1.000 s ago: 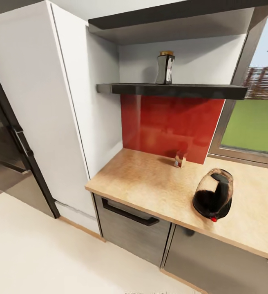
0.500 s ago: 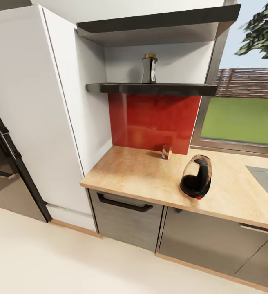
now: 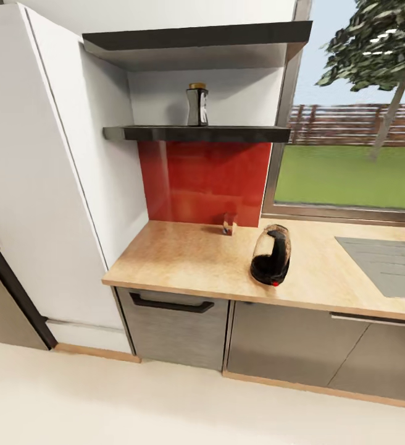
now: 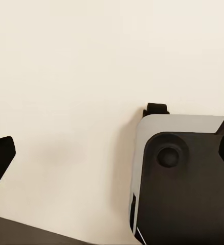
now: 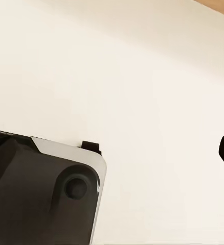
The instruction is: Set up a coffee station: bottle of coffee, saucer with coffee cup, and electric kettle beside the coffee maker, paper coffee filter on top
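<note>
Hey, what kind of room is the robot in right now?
A home kitchen, most likely: a wooden countertop over cabinets, an electric kettle on it, a sink beneath the window, and a bottle of coffee on a shelf.

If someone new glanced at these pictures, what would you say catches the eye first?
Probably the glossy red backsplash behind the wooden countertop, with the dark electric kettle standing on the counter in front of it. Above, the bottle of coffee stands alone on the dark shelf, and the window opens onto a green lawn at the right.
</note>
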